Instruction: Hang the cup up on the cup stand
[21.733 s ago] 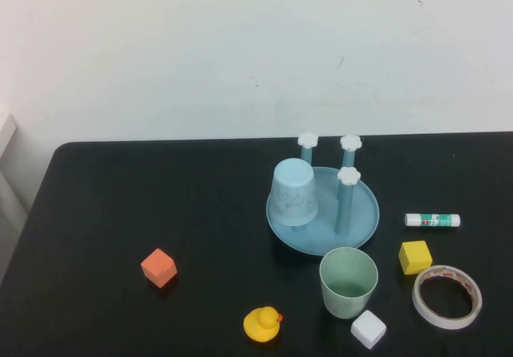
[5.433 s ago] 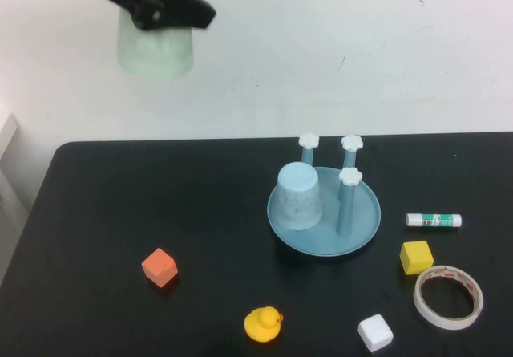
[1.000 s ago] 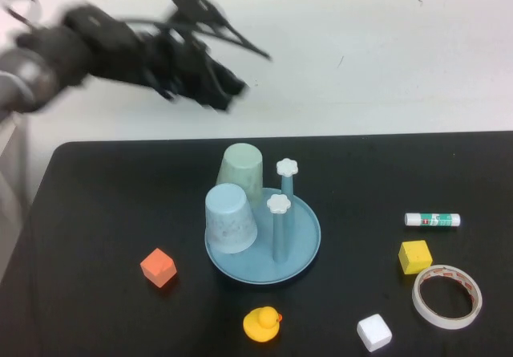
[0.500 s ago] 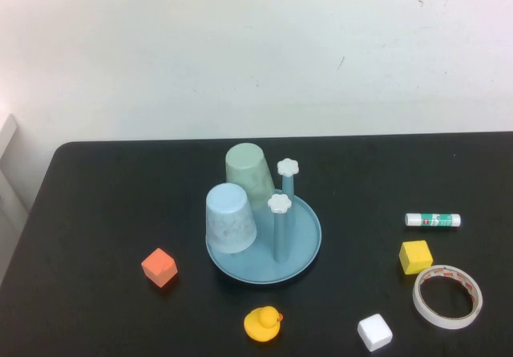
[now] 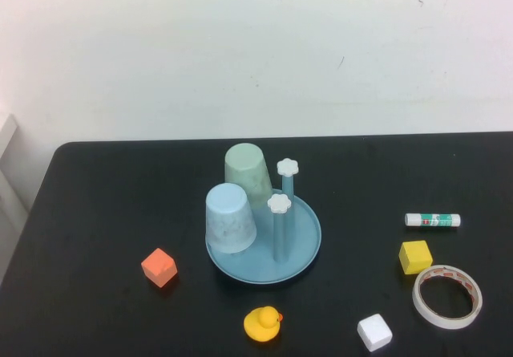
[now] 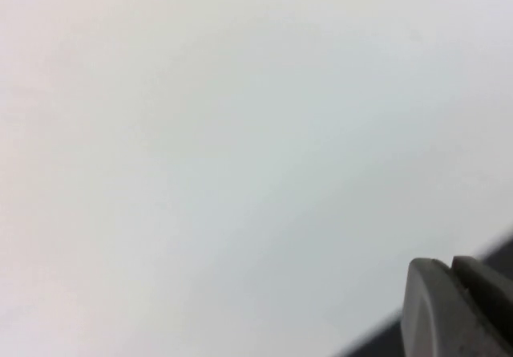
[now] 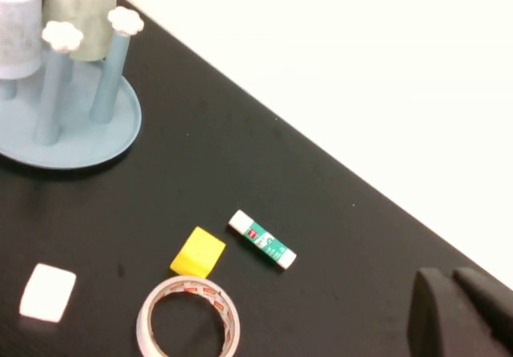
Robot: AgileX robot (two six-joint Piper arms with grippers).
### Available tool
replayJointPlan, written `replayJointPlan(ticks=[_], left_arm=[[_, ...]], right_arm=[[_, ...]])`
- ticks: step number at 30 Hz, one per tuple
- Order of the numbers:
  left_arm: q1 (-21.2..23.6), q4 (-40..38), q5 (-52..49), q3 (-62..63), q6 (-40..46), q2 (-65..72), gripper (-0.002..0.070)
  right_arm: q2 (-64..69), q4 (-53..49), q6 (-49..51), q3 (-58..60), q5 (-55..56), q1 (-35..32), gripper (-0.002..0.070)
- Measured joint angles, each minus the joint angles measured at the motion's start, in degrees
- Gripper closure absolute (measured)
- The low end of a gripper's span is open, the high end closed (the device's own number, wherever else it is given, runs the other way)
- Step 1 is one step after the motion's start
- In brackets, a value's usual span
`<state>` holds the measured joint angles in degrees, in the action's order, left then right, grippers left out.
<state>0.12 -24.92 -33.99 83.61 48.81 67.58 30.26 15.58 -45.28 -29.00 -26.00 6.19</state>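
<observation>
The pale mint-green cup (image 5: 248, 174) sits upside down over a back peg of the round blue cup stand (image 5: 309, 249), tilted slightly; it also shows in the right wrist view (image 7: 80, 12). No gripper touches it. A light blue speckled cup (image 5: 230, 217) sits inverted on the stand's left side. Two free pegs with white flower caps (image 5: 279, 204) stand to the right of the cups. My left gripper (image 6: 453, 273) is shut and empty, facing the white wall, out of the high view. My right gripper (image 7: 455, 281) is shut and empty, above the table's right part.
On the black table lie an orange cube (image 5: 159, 267), a yellow duck (image 5: 262, 323), a white cube (image 5: 374, 332), a yellow cube (image 5: 415, 257), a tape roll (image 5: 446, 296) and a glue stick (image 5: 432, 220). The white wall stands behind.
The left arm carried the mint cup from the table's front onto the stand's back peg, the stand shifted left, and the arm left the high view. Nothing on the table has moved in the last half second.
</observation>
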Motion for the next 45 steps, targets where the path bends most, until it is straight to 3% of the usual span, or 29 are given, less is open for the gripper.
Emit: replayJointPlan(ticks=[13,19,30,45], left_arm=[[0.0,1.7,37.3,-27.1,0.5,-22.3,0.0675],[-0.4,0.2,52.9,-33.6,-5.8,-28.6,0.0675],[-13.0,-1.2,55.2,-34.0,-6.7,-30.2,0.0675],[-13.7,-1.9,55.2,-34.0,-7.0,-30.2,0.0675]], right_arm=[[-12.3,0.6,0.0,7.0,-7.5,0.0,0.0678],[-12.3,1.4,0.0,7.0,-9.4,0.0,0.0678],[-12.3,2.3,0.0,7.0,-9.7,0.0,0.0678],[-12.3,3.3,0.0,7.0,-10.9,0.0,0.0678]])
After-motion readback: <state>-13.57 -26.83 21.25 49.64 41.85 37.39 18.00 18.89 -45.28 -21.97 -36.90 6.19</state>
